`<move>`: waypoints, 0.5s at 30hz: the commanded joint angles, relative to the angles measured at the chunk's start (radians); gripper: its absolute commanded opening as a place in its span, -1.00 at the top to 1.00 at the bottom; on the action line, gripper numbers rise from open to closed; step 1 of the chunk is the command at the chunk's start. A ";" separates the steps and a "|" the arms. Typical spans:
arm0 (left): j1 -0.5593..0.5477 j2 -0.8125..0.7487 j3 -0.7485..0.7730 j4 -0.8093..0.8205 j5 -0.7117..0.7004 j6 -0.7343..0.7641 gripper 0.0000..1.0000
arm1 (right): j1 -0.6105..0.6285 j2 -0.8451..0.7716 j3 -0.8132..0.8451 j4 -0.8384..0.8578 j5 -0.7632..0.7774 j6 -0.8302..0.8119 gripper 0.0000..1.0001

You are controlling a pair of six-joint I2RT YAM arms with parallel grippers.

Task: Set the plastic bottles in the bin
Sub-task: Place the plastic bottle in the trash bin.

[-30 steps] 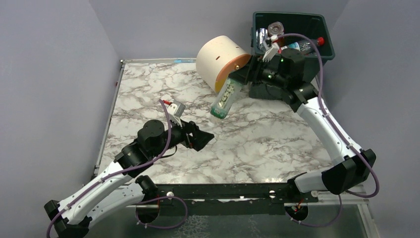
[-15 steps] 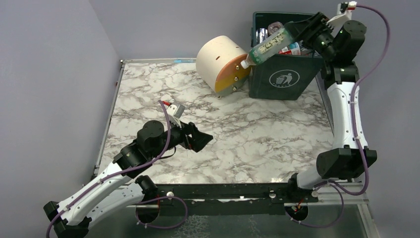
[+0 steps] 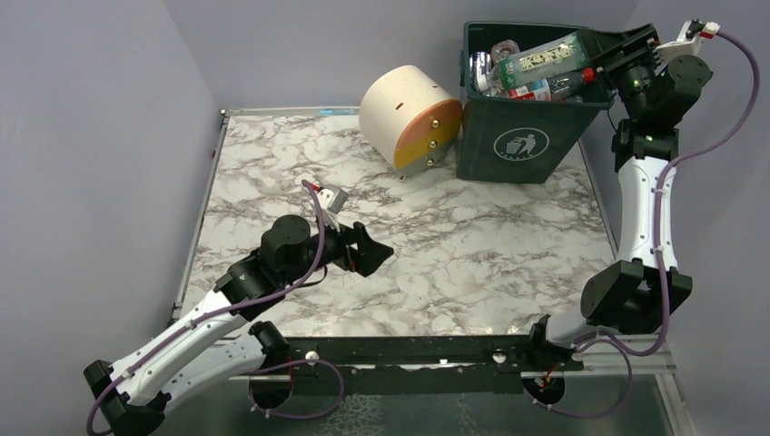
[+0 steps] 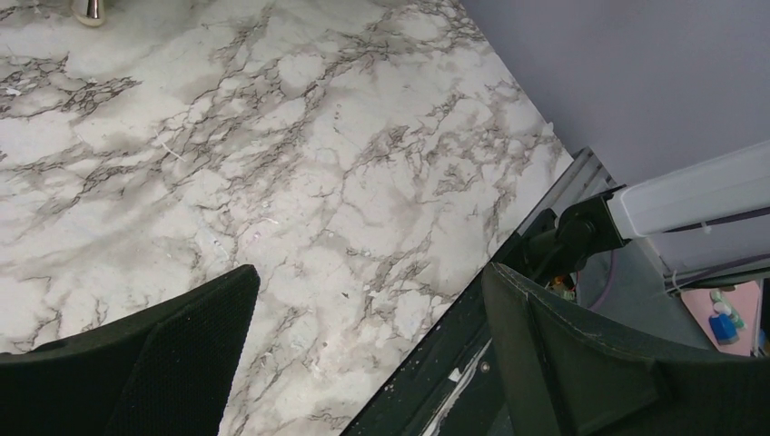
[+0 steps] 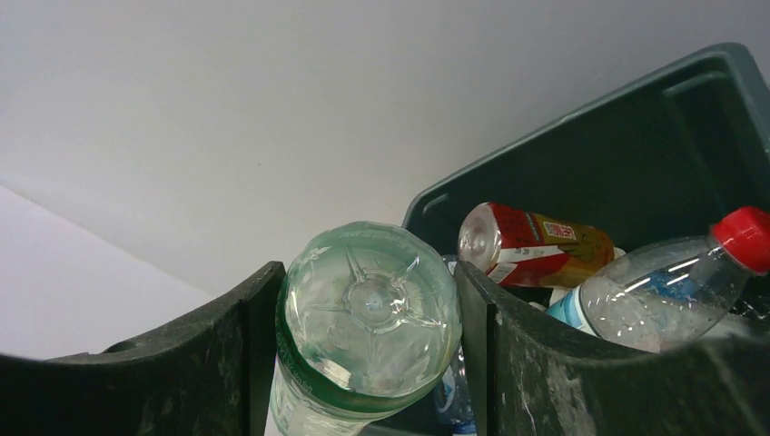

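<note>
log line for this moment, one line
right fingers: shut on green-label bottle, over bin | left fingers: open, empty, over table | next: likely release

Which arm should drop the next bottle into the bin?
Right, probably. The right gripper is shut on a green-labelled clear bottle, held over the open top of the dark green bin. The left gripper is open and empty, well above the marble table, far from the bin.
</note>
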 commanded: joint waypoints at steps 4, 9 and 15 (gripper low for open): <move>0.001 0.033 0.057 0.003 -0.007 0.031 -0.98 | -0.007 -0.026 -0.013 0.123 0.157 -0.028 -0.09; 0.002 0.048 0.065 0.004 -0.008 0.032 -0.98 | -0.007 -0.043 -0.018 0.130 0.241 -0.098 -0.09; 0.000 0.057 0.061 0.013 -0.006 0.026 -0.98 | -0.007 -0.034 -0.001 0.105 0.310 -0.172 -0.09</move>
